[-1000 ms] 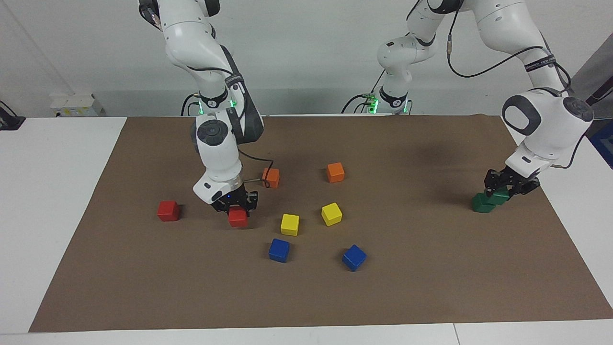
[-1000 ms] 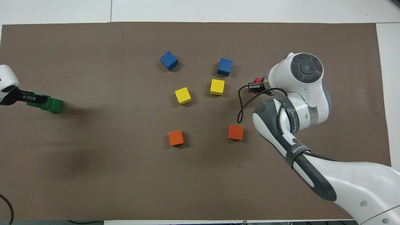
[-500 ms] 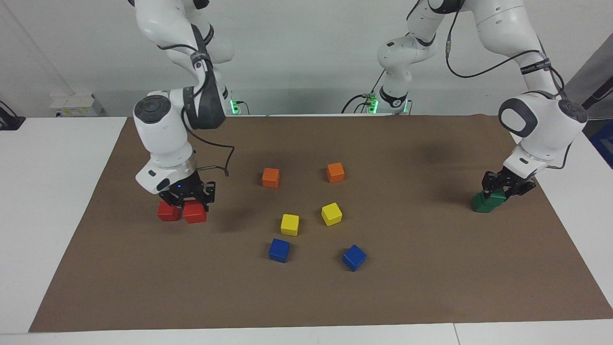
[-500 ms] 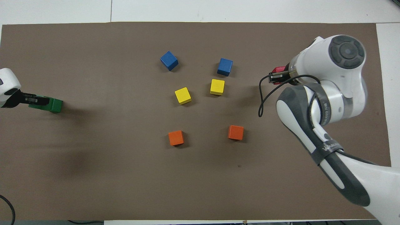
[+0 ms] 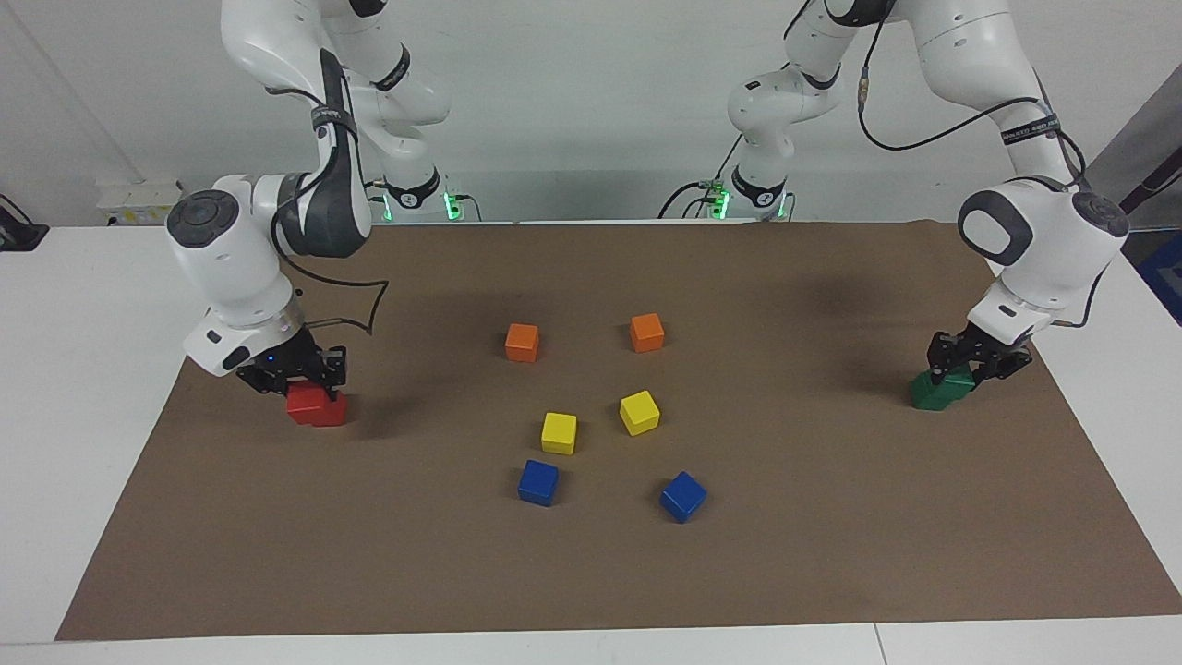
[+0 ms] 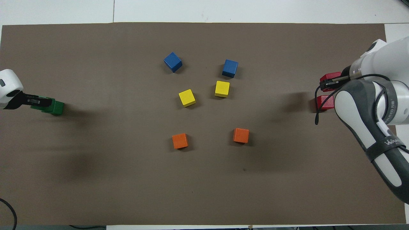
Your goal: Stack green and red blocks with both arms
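My right gripper (image 5: 297,386) is shut on a red block (image 5: 301,400) and holds it just above and partly over the second red block (image 5: 331,412), which lies on the brown mat at the right arm's end. In the overhead view the held red block (image 6: 329,77) shows above the lying red block (image 6: 323,103), with the right gripper (image 6: 329,83) on it. My left gripper (image 5: 962,369) is shut on a green block (image 5: 957,378) that sits tilted on the other green block (image 5: 926,395) at the left arm's end. Both green blocks (image 6: 53,107) show beside the left gripper (image 6: 35,101) in the overhead view.
Two orange cubes (image 5: 522,342) (image 5: 646,332), two yellow cubes (image 5: 559,432) (image 5: 639,412) and two blue cubes (image 5: 537,482) (image 5: 682,496) lie in the middle of the brown mat (image 5: 591,573). White table borders the mat.
My right gripper has carried its red block toward the right arm's end of the table, up to the other red block. My left gripper has hardly moved, still holding its green block over the lower one.
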Tool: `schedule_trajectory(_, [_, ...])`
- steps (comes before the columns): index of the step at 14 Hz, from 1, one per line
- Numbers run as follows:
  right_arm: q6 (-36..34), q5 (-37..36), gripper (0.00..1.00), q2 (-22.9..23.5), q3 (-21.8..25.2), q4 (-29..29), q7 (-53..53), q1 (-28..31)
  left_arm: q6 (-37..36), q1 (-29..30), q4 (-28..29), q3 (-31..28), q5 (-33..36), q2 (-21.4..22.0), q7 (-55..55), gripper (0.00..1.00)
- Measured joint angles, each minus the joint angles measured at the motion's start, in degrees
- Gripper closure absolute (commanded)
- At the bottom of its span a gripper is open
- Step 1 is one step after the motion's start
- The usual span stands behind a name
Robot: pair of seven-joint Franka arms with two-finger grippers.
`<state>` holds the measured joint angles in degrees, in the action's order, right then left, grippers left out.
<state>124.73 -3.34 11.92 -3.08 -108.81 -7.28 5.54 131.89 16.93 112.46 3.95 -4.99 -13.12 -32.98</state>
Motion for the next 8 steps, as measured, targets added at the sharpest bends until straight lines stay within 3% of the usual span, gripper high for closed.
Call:
schedule_trajectory(3, [4.53, 0.00, 1.00, -1.39, -0.09, -5.53, 0.00, 0.05, 0.03, 0.00, 0.00, 0.00, 0.00, 0.00, -0.05, 0.00])
schedule_trajectory(8, [4.79, 0.11, 1.00, -1.74, -0.02, -7.10, 0.74, 0.68, -0.08, -0.07, -0.31, 0.09, -0.01, 0.02, -0.05, 0.00])
